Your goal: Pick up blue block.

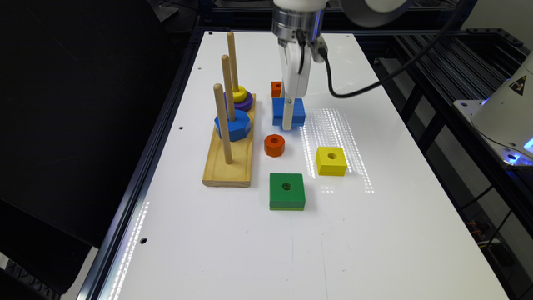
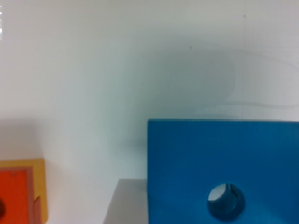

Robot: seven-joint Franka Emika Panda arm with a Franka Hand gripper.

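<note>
The blue block (image 1: 298, 111) is a flat square with a round centre hole and is held in my gripper low over the white table (image 1: 374, 233), just in front of an orange square block (image 1: 275, 88). My gripper (image 1: 289, 111) points straight down over it, one finger crossing its near face. In the wrist view the blue block (image 2: 224, 158) looms large, its hole showing, and a grey finger (image 2: 124, 205) lies flush against its side. The far side of the block is hidden.
A wooden peg stand (image 1: 228, 162) at the exterior view's left holds a blue octagonal piece (image 1: 233, 126) and a yellow ring on a purple piece (image 1: 240, 96). An orange octagon (image 1: 274, 145), a yellow square (image 1: 331, 161) and a green square (image 1: 287, 191) lie nearer the camera.
</note>
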